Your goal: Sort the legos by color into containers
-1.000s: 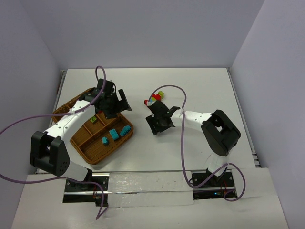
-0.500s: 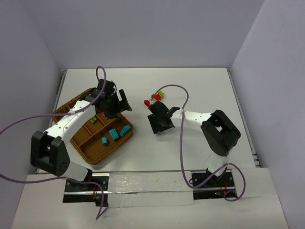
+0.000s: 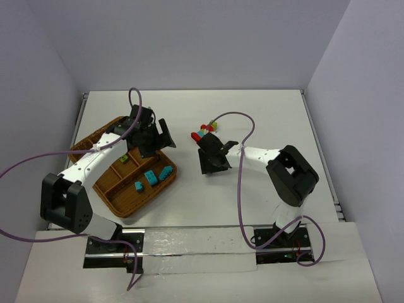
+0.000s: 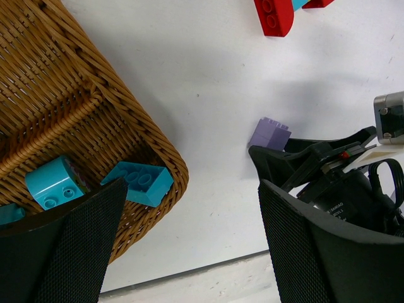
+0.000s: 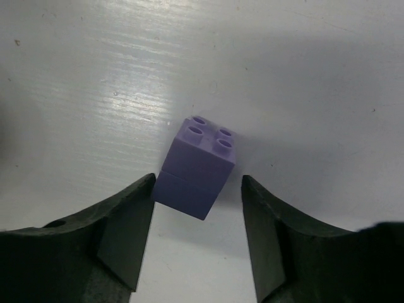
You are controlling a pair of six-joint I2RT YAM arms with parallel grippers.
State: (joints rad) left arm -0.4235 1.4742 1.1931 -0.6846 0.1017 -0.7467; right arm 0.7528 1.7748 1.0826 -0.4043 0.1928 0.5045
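Right gripper: I see jaws apart, straddling purple lego stack on white table, right of wicker tray; one finger at stack's edge, other just clear. Left gripper: jaws wide, above tray's right corner, teal legos inside.

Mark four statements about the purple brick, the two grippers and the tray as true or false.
1. The purple brick sits between the right gripper's fingers. True.
2. The purple brick hangs in the air. False: it rests on the table, with a gap to one finger.
3. The left gripper holds a teal brick. False: its jaws are open and empty; the teal bricks lie in the wicker tray.
4. A red brick lies on the table outside the tray. True.
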